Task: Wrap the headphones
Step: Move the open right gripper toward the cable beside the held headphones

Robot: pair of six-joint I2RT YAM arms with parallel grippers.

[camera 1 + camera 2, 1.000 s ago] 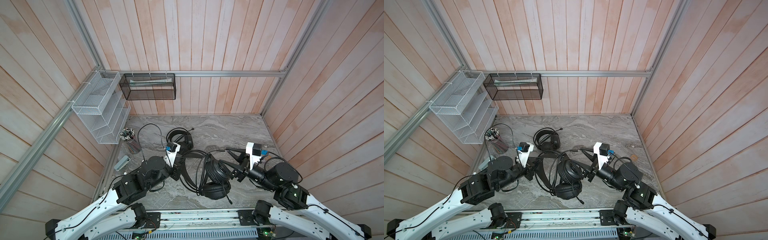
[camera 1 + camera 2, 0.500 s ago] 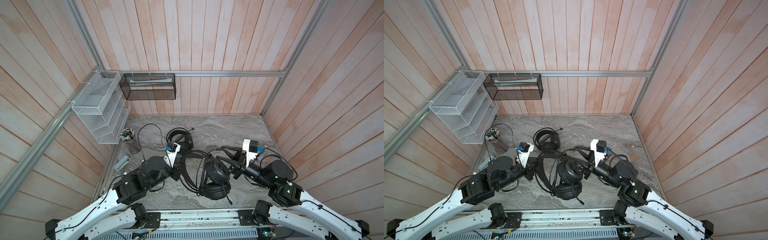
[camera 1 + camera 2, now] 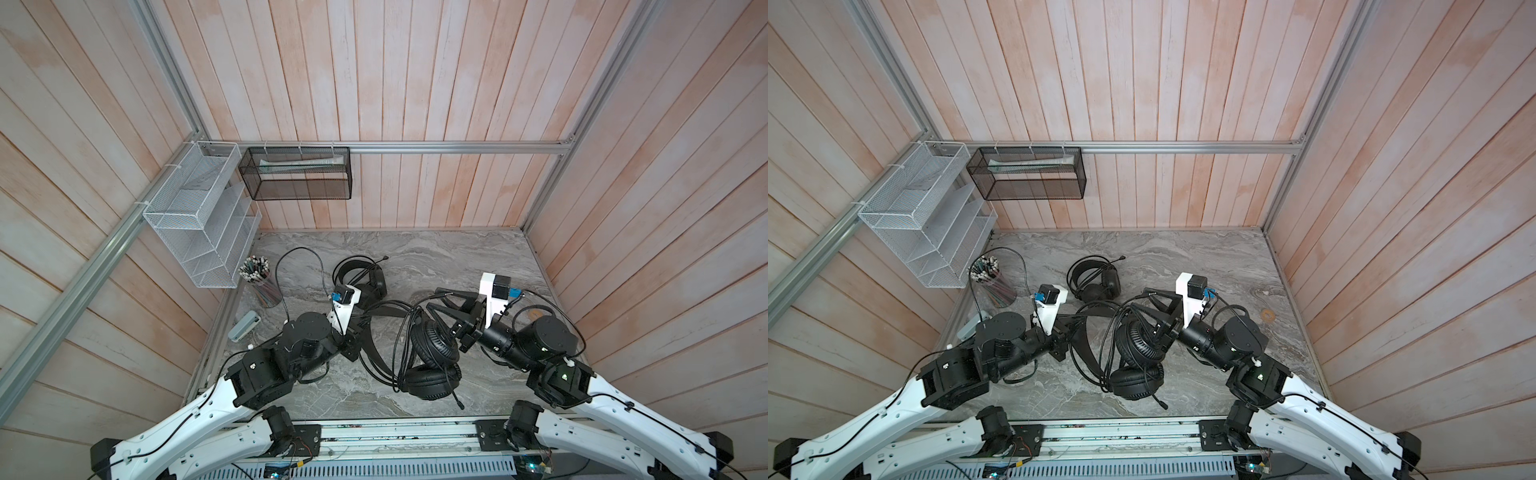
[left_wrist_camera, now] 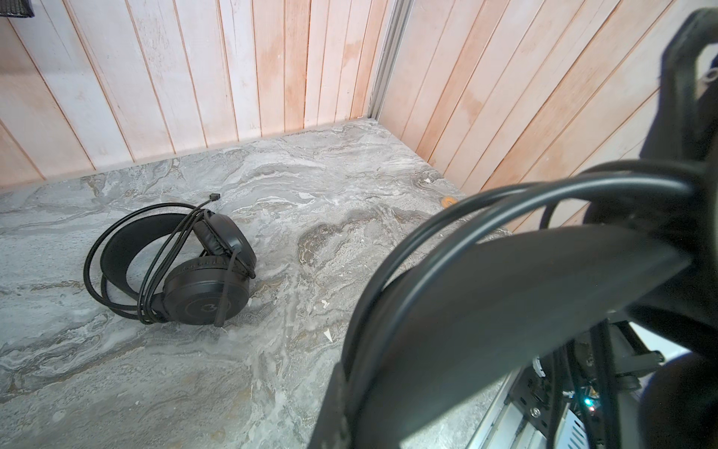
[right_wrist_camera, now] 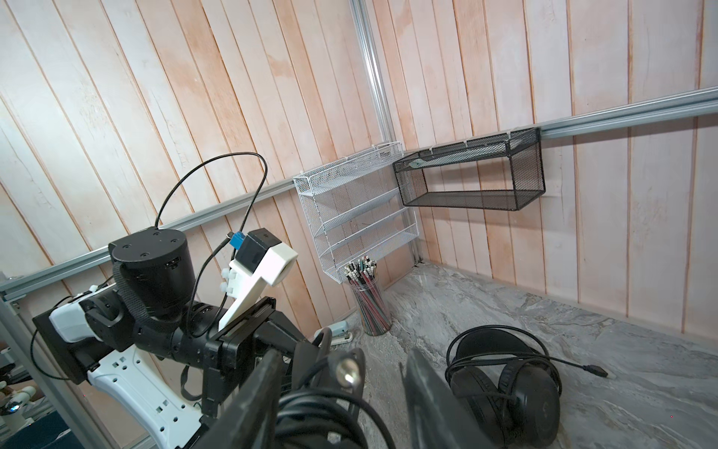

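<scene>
Near headset (image 3: 432,359), grille-backed, lying at the middle of the tabletop (image 3: 478,257), cups one behind the other. Headband (image 4: 505,311) pinched in the left gripper (image 3: 360,330), fingers (image 4: 676,116) pressed together on it, a turn of cable (image 3: 405,345) running along the band's edge. Right gripper (image 3: 435,299) poised over the farther cup, fingers (image 5: 423,404) spread to either side of a bunch of loose loops and what looks like the plug (image 5: 346,369); contact with the loops not discernible. Second headset (image 3: 360,279), cable already wound round its band, resting apart, nearer the back wall.

Likely hazards from here:
- closing on several strands at once rather than one, so tightening a tangle instead of laying a turn;
- nipping the plug or the cup's rim between the fingers;
- pulling against the left grip and dragging the band free or tipping the cups;
- slack loops slipping off the band or snagging on the stalk (image 3: 457,399) sticking out of the nearer cup.

Pencil cup (image 3: 262,282) at the left wall probably beyond reach of any swinging cable.
</scene>
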